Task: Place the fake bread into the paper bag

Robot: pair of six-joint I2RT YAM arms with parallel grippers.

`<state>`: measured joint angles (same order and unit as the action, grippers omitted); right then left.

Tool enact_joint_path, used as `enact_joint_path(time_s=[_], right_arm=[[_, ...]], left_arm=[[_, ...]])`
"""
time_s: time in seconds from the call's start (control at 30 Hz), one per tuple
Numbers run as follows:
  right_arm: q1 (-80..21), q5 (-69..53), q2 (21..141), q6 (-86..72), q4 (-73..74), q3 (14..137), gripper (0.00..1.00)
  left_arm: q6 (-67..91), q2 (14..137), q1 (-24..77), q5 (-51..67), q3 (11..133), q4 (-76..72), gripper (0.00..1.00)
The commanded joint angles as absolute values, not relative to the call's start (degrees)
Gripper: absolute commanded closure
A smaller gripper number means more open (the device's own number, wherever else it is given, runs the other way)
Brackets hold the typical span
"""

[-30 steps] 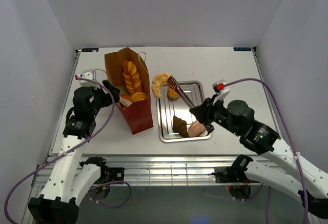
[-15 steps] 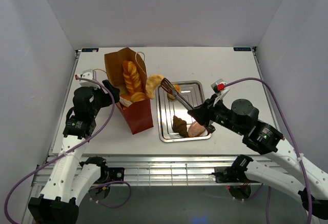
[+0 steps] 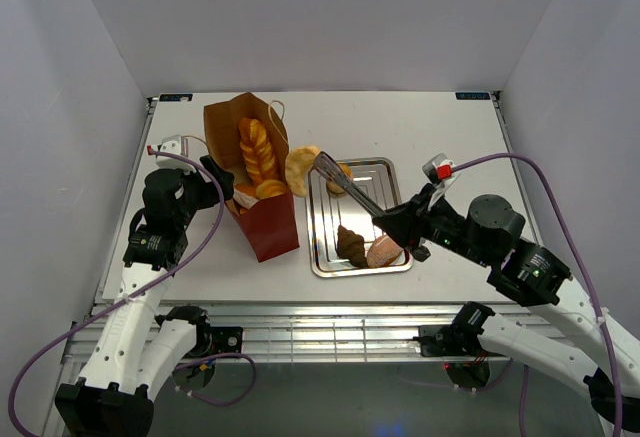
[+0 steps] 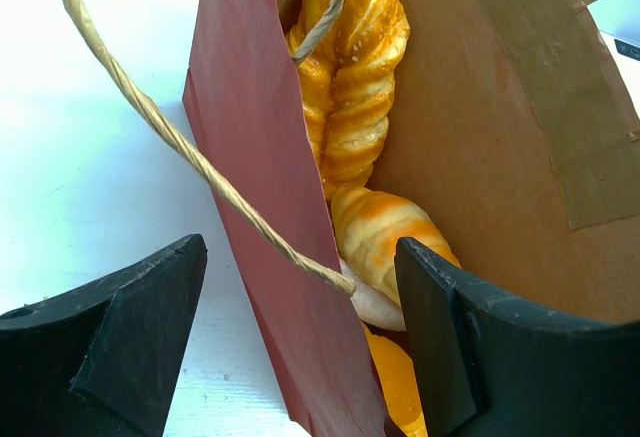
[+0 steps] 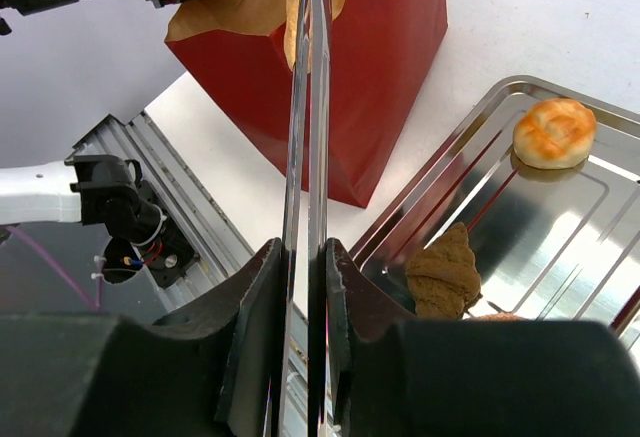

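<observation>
Holding one pastry (image 3: 299, 164), tongs (image 3: 350, 185); three more on tray (image 3: 318, 257)

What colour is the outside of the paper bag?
Red, with a brown lining; the paper bag shows best in the right wrist view.

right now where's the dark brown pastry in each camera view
Top external: dark brown pastry at the near end of the tray, centre of picture.
Left wrist: not in it.
Right wrist: pastry lower right, on the tray, right of the tongs.
Shared landmark: the paper bag, in all three.
</observation>
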<state>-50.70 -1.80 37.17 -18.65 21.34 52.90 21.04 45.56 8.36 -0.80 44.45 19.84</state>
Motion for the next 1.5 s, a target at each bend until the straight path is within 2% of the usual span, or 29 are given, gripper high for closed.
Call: enact_joint_path(time_s=[0.0, 1.0, 1.47], right_arm=[[-50.7, -1.7, 36.2, -17.3, 20.7, 56.2, 0.81], [-50.7, -1.6, 37.1, -16.8, 21.4, 58.8, 0.82], [-50.8, -6.2, 39.2, -17.2, 17.9, 56.6, 0.83]], left_arm=[[21.0, 45.4, 8.5, -0.1, 43.9, 19.6, 0.14], [21.0, 45.7, 8.5, -0.1, 43.9, 19.6, 0.14], [21.0, 46.1, 8.5, -0.1, 44.0, 19.6, 0.14]])
